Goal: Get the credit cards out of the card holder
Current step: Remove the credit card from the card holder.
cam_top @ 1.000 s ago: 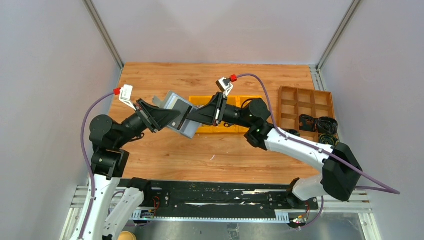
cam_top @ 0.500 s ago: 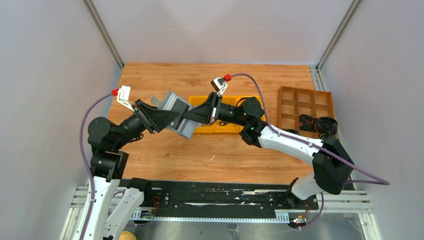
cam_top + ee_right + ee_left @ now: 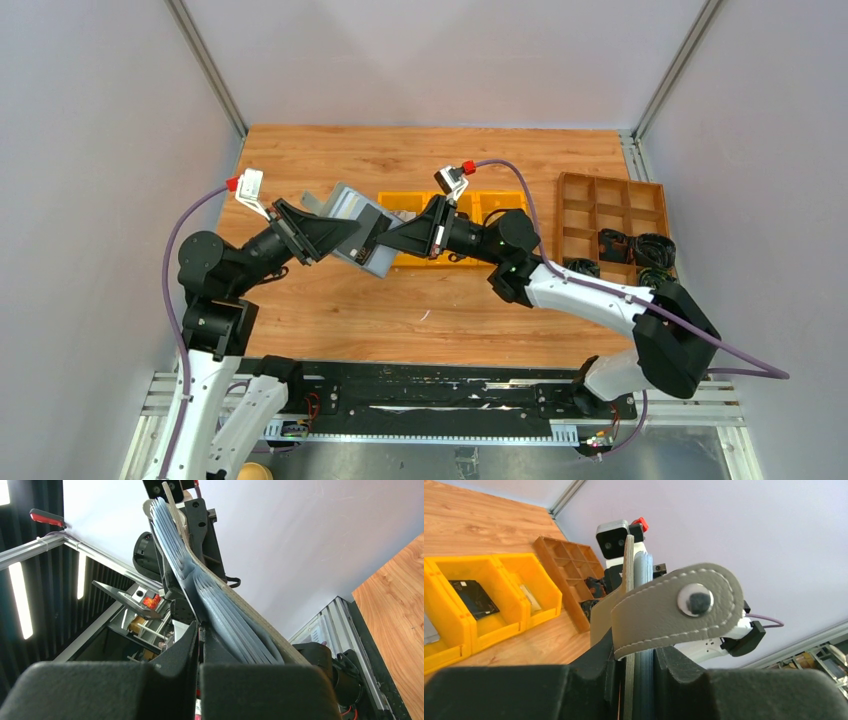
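My left gripper point(image 3: 352, 233) clamped the card holder point(image 3: 352, 207) aloft from nine o'clock, steadying it; the right gripper point(image 3: 386, 243) pinched the black card in it.

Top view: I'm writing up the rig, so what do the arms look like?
Left arm and right arm: black joints, white links. Left hand and right hand are black wedges. A purple cable with a red plug reaches each white wrist camera.

Bright even light, soft shadows, blurry near foreground in wrist views.
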